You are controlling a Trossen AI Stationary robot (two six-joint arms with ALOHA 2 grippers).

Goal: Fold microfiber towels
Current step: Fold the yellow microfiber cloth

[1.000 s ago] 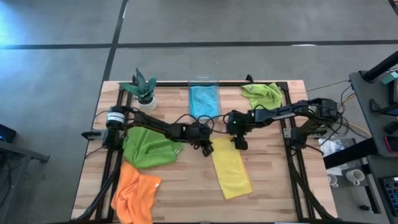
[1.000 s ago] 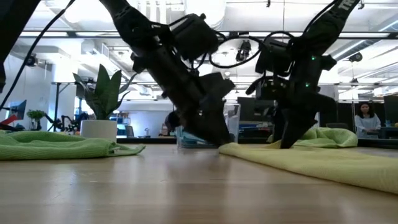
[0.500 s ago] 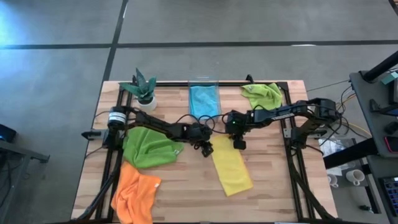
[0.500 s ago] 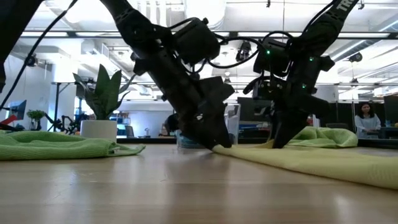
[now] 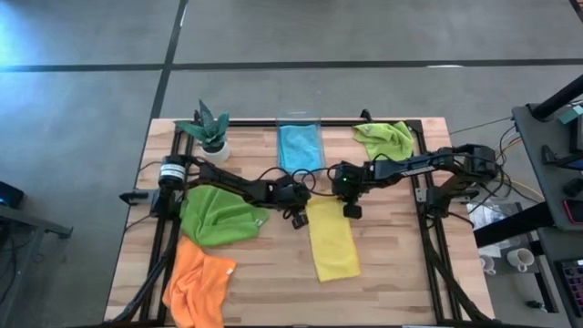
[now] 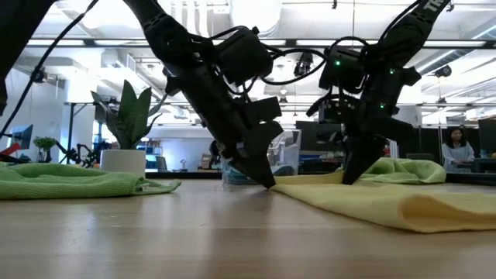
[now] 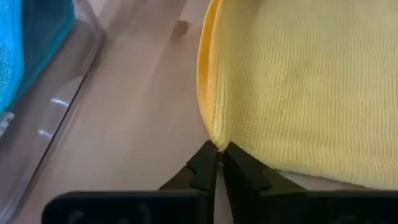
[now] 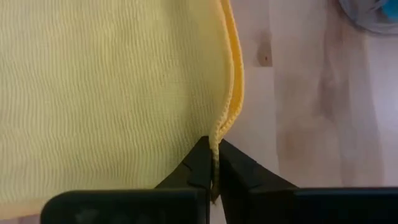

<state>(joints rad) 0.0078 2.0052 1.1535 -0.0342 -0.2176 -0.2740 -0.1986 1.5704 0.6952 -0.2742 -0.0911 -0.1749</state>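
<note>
At the table's middle, the left gripper (image 5: 298, 217) and right gripper (image 5: 350, 209) each pinch a far corner of the folded yellow towel (image 5: 332, 240) lying flat.

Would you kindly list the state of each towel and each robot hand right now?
Yellow towel: folded strip, both far corners pinched.
Blue towel: folded, in the bin.
Lime towel: crumpled.
Darker green towel: crumpled.
Orange towel: crumpled.
Left hand: shut on yellow towel.
Right hand: shut on yellow towel.
</note>
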